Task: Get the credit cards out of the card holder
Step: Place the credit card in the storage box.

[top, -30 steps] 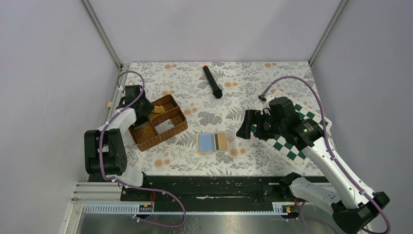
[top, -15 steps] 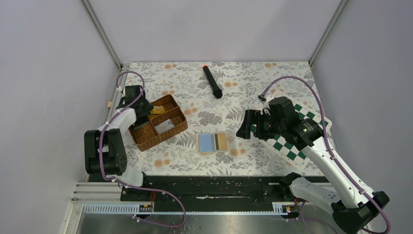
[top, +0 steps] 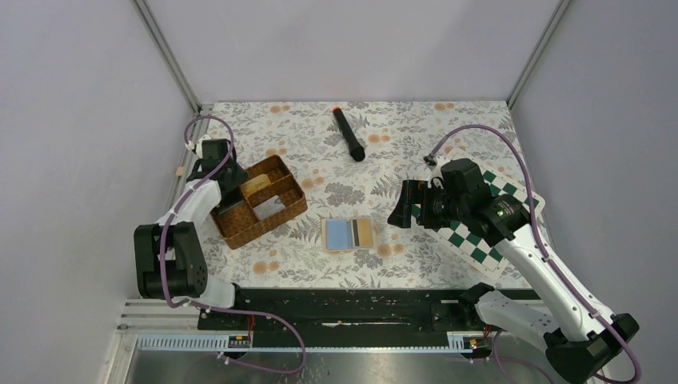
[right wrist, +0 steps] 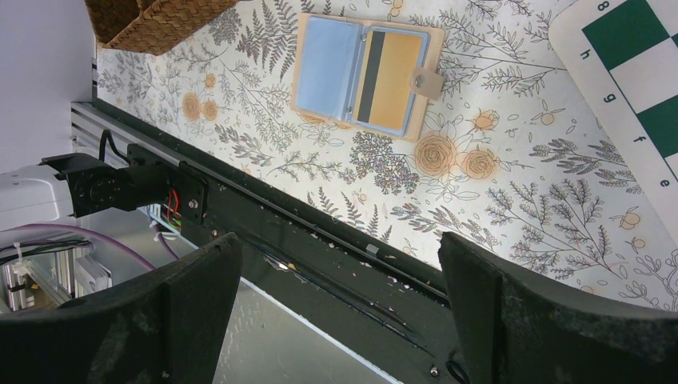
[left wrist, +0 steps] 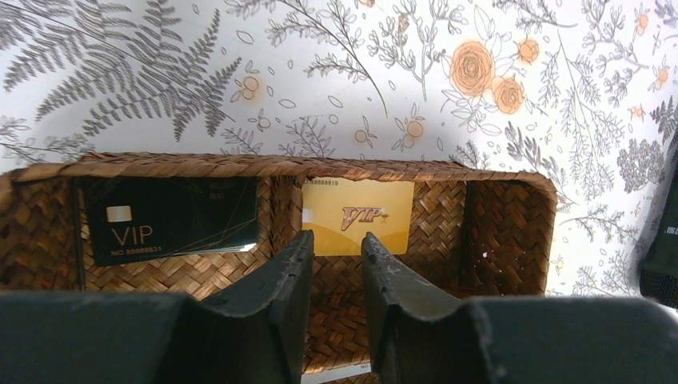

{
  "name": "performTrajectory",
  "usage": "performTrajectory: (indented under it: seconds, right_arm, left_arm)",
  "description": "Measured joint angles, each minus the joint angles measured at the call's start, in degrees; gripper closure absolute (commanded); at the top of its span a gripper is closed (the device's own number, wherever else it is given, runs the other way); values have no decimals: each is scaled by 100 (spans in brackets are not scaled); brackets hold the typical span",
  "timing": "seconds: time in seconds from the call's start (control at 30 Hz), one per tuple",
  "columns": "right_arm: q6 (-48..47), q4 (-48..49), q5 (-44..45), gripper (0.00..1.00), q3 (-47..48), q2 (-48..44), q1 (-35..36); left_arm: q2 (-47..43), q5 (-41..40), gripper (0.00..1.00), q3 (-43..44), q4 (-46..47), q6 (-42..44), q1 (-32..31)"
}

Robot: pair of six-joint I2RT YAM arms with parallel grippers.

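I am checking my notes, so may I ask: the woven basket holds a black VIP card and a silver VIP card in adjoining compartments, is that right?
Not quite: the second card is gold, not silver. The left wrist view shows the woven basket holding a black VIP card and a gold VIP card in adjoining compartments, with a woven partition between them.

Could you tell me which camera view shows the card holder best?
The right wrist view: the card holder lies open there, large and unobstructed. The top view shows it whole but small; the left wrist view misses it.
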Motion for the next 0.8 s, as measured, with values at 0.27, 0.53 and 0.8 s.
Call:
performTrajectory:
  seconds: [0.27, 0.53, 0.8]
  right_arm:
    - [0, 2, 9, 1, 0, 61, 0]
    - [136, 15, 103, 8, 31, 435, -2]
    - [463, 258, -7, 36, 20, 1217, -15]
  left_arm:
    - [-146, -105, 68, 72, -153, 2, 2]
    - [-671, 258, 66, 164, -623, 7, -284]
    - [-1609, 1005, 64, 151, -992, -210, -1499]
